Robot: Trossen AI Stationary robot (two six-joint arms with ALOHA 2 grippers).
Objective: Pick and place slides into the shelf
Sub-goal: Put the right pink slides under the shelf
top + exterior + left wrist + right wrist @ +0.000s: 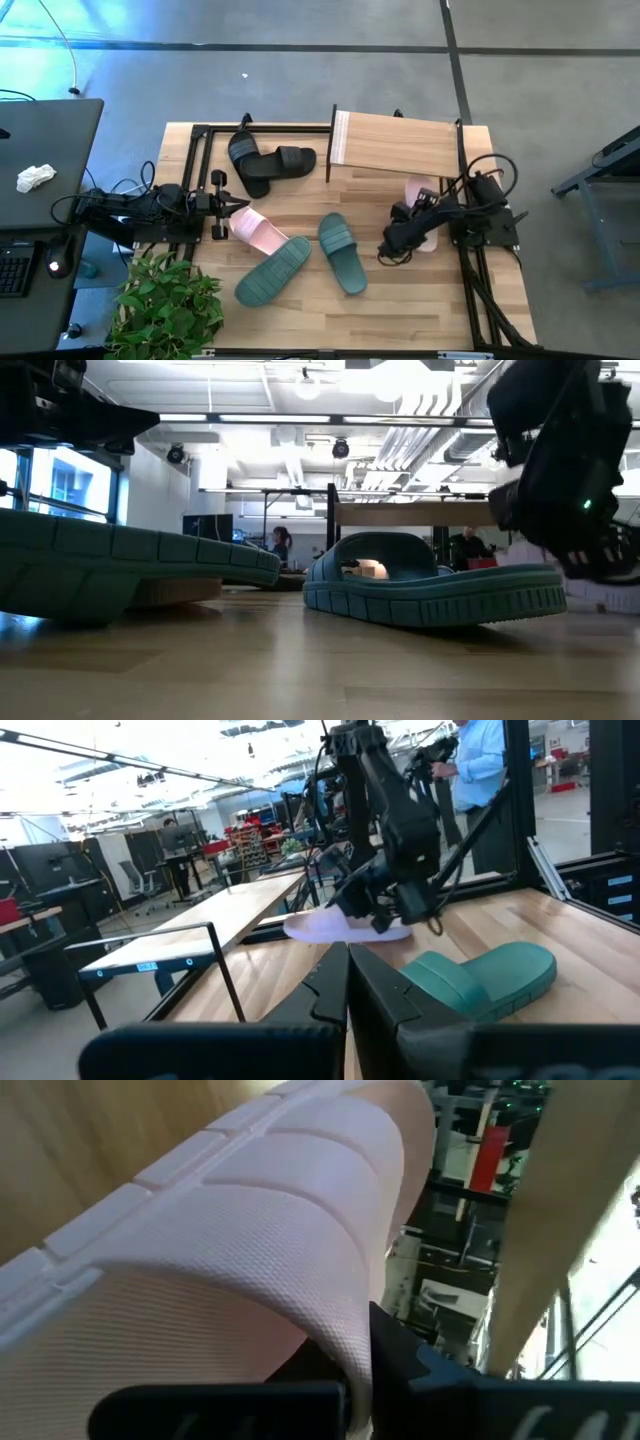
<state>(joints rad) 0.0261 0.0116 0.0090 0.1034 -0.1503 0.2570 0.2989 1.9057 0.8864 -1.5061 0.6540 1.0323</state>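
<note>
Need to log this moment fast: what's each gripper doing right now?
Left gripper: closed, holding nothing.
Right gripper: closed on a pale pink slide.

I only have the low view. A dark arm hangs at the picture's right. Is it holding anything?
Observer: Yes. The right gripper is shut on the strap of a pale pink slide.
Operator: Where is the other arm?
Observer: The left gripper is shut and empty at the table's left side, beside the second pink slide.
Operator: Is anything on the shelf yet?
Observer: In the high view nothing lies on the plank top of the shelf. The black pair lies on the table to its left. I cannot see under the plank.
</note>
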